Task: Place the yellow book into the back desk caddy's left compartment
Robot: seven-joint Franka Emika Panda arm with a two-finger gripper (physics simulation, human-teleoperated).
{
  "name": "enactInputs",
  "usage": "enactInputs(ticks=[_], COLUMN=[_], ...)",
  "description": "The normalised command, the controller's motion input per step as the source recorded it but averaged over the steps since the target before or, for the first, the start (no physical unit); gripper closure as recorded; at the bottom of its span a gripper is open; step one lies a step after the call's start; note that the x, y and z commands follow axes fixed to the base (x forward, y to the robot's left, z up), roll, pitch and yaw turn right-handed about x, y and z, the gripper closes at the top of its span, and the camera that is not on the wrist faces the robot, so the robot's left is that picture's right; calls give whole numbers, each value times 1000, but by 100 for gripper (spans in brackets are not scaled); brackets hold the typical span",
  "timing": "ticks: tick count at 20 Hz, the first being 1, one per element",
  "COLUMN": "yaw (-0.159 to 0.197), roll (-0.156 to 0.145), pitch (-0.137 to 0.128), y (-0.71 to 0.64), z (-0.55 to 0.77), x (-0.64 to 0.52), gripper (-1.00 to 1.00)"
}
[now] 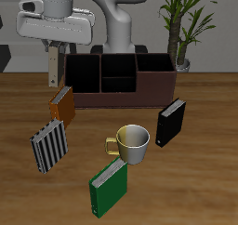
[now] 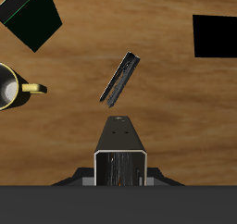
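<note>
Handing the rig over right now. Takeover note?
Gripper: shut on the yellow book, which hangs upright, clear of the table.
Book: just outside the end of the caddy, next to the left compartment, not yet over it.
Done: book picked and lifted.
Left: probably shift it over the left compartment, lower it in, release.

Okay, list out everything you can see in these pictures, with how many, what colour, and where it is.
back desk caddy: one, dark reddish-brown, far back on the table
orange-brown book: one, just before the caddy
striped book: one, black-and-white, nearer the front edge
green book: one, nearest the front edge
black book: one, beside the mug
mug: one, pale with a yellow handle, mid-table
plant: one, green, behind the caddy
yellow book: one, beige-tan, held in the tool
tool: one, above the orange-brown book
</note>
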Motion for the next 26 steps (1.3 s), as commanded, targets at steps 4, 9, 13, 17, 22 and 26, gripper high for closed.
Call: enactInputs(ticks=[4, 9, 13, 17, 22, 26], yaw=[21, 32, 33, 15, 12, -7], roll=[40, 12, -24, 3, 4, 10], pitch=[-27, -29, -34, 2, -18, -5], y=[123, 92, -80, 6, 106, 74], z=[8, -41, -32, -125, -122, -93], x=[-541, -508, -493, -334, -377, -298], gripper=[100, 100, 100, 100, 100, 100])
